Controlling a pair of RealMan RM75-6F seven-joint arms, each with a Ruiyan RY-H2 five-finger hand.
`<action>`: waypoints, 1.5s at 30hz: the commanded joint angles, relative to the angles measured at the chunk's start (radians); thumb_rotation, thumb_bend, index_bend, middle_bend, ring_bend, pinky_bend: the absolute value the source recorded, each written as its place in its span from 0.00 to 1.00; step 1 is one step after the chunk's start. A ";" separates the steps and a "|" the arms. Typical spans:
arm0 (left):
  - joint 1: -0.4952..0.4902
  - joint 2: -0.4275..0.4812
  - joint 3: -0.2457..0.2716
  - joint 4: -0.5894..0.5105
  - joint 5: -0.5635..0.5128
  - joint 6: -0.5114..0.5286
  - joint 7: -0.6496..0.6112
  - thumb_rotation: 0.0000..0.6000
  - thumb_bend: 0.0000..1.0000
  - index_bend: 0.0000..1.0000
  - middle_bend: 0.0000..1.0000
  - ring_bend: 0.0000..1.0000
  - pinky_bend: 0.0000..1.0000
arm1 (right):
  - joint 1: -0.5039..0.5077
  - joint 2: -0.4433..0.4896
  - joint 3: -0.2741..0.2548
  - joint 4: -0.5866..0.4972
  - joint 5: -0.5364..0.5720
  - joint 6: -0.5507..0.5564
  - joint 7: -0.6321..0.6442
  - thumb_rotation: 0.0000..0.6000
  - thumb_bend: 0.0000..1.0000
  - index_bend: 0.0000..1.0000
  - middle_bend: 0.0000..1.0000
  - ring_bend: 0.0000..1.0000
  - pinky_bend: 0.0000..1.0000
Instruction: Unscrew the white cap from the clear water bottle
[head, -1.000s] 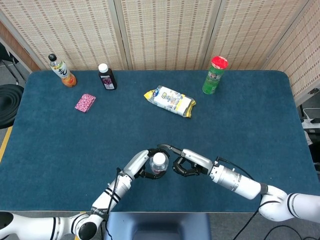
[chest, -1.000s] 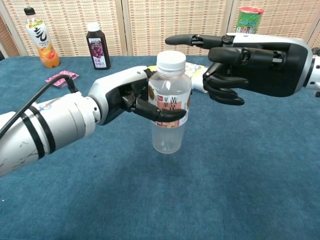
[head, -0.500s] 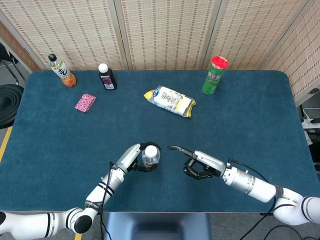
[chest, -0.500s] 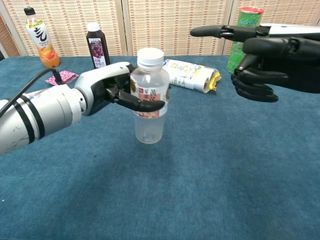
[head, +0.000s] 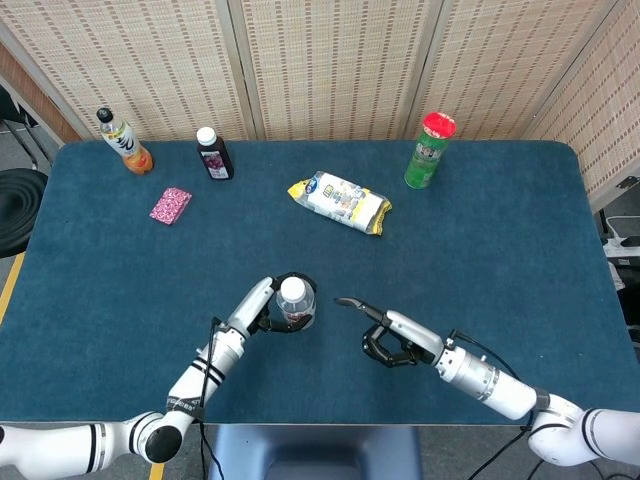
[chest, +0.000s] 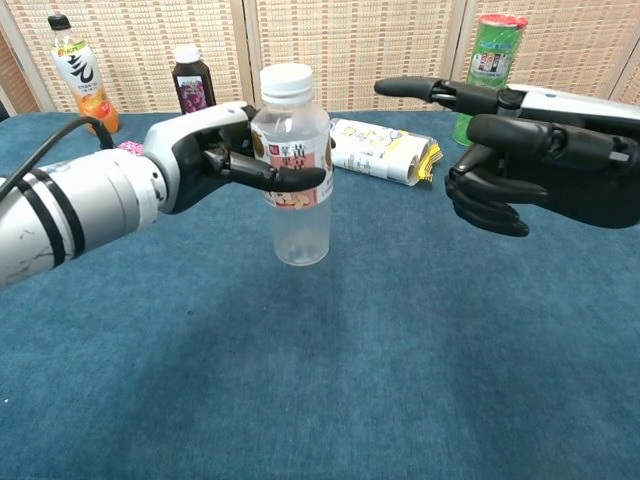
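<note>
While it is held up over the front of the table: the clear water bottle (chest: 294, 190) is upright above the blue table (head: 500, 230), with its white cap (chest: 287, 79) on top.
Left hand: the left hand (chest: 215, 150) wraps around the bottle's label, with dark fingers (chest: 290, 178) across the front, so it is gripping the bottle.
Right hand: the right hand (chest: 520, 150) is to the right of the bottle and apart from it. One finger points left toward the cap. The others are curled in. It holds nothing.
Middle of table: a white and yellow snack bag (head: 340, 201) lies on its side, farther back than the bottle.
Far left: a pink packet (head: 170, 205) lies flat. Behind it a dark juice bottle (head: 213, 153) stands upright. At the far left corner is an orange drink bottle (head: 124, 141).
Far right: a green can with a red lid (head: 430, 150) stands upright by the far edge.
Behind the table: woven screens (head: 330, 60).
</note>
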 joint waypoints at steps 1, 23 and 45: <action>-0.006 -0.008 0.008 -0.001 0.005 0.006 0.021 1.00 0.56 0.59 0.69 0.34 0.23 | -0.001 -0.016 0.013 0.005 0.012 -0.005 -0.005 0.63 0.68 0.00 0.90 0.77 0.83; -0.039 -0.035 0.025 -0.009 -0.014 0.016 0.118 1.00 0.57 0.59 0.71 0.35 0.23 | 0.041 -0.003 0.010 0.004 -0.012 -0.032 0.045 0.63 0.68 0.00 0.91 0.78 0.83; -0.044 -0.021 0.034 -0.017 -0.012 0.022 0.148 1.00 0.57 0.59 0.71 0.35 0.23 | 0.046 -0.004 -0.004 0.024 -0.011 -0.033 0.068 0.63 0.68 0.00 0.92 0.79 0.83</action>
